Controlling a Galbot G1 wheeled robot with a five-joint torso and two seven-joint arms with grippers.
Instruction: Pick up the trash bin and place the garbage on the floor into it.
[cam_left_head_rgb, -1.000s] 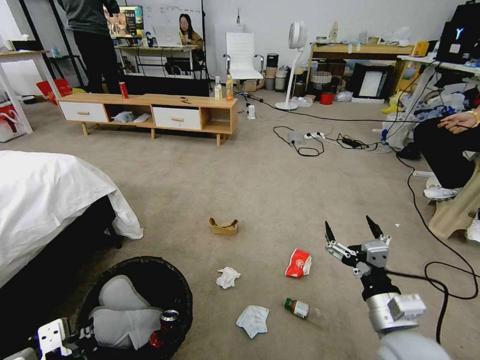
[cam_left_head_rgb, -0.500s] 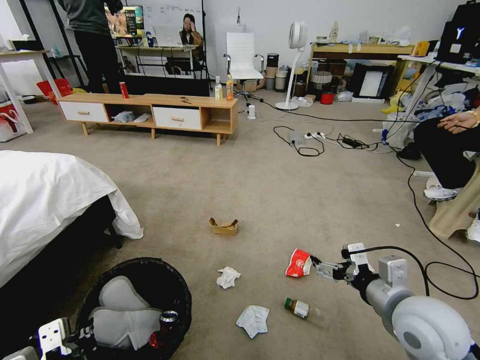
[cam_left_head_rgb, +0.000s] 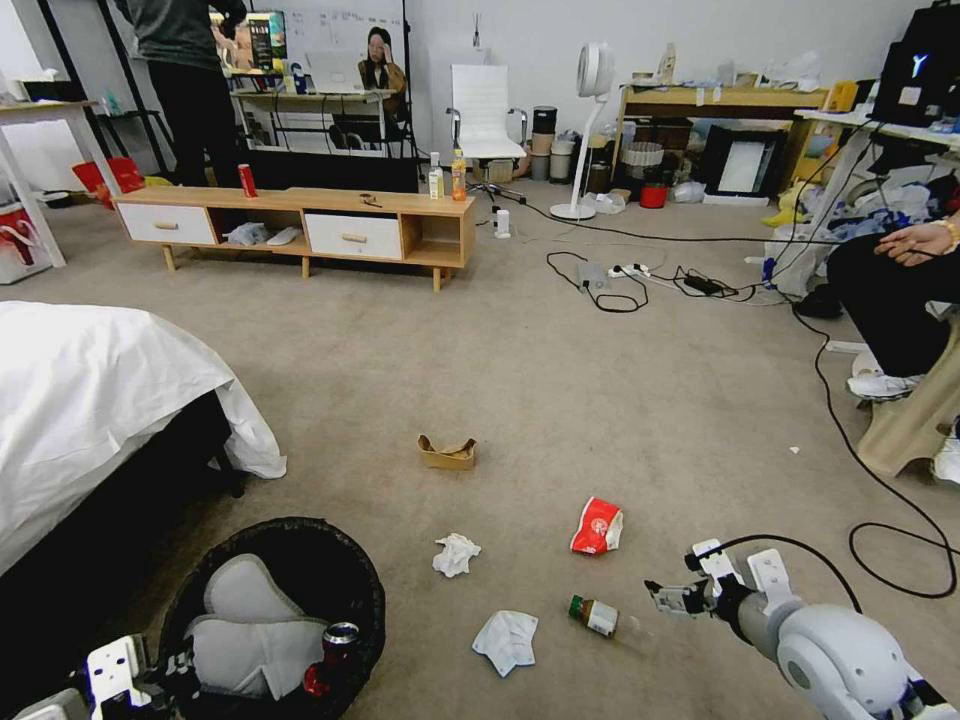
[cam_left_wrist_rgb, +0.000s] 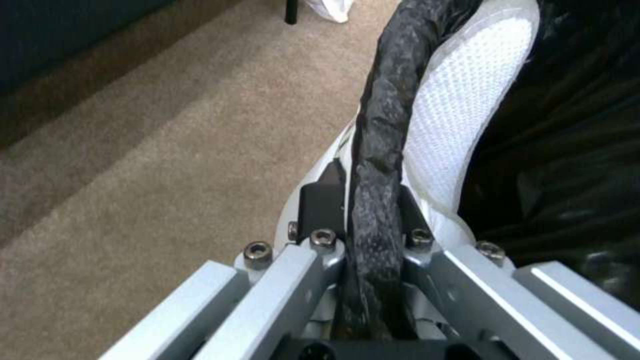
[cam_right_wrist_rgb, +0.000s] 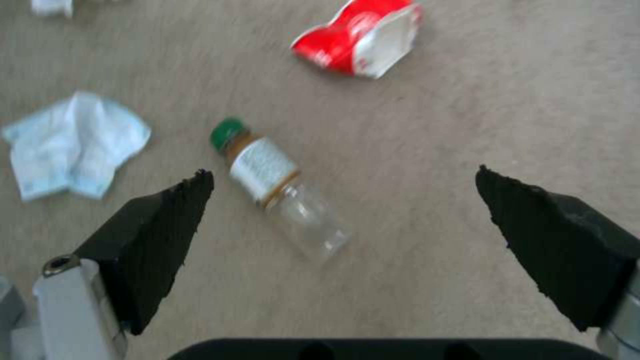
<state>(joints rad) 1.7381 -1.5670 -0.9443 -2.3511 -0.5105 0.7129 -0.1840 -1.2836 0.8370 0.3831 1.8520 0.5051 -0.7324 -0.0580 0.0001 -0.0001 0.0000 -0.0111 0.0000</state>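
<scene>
Here, the trash bin (cam_left_head_rgb: 270, 610) sits low on the left by the bed (cam_left_head_rgb: 100, 400), its black-bagged rim clamped between the left gripper (cam_left_wrist_rgb: 373, 220) fingers.
On the floor (cam_left_head_rgb: 560, 380), the right gripper (cam_right_wrist_rgb: 343, 185) hovers with fingers spread wide over the clear bottle (cam_right_wrist_rgb: 280, 187); the pale cloth (cam_right_wrist_rgb: 73, 145) and crushed red-white cup (cam_right_wrist_rgb: 357, 37) lie near it, then the tissue (cam_left_head_rgb: 456, 553).

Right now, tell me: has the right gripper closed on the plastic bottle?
No. The right gripper is open, its fingers apart above the plastic bottle, which lies on the carpet.
</scene>
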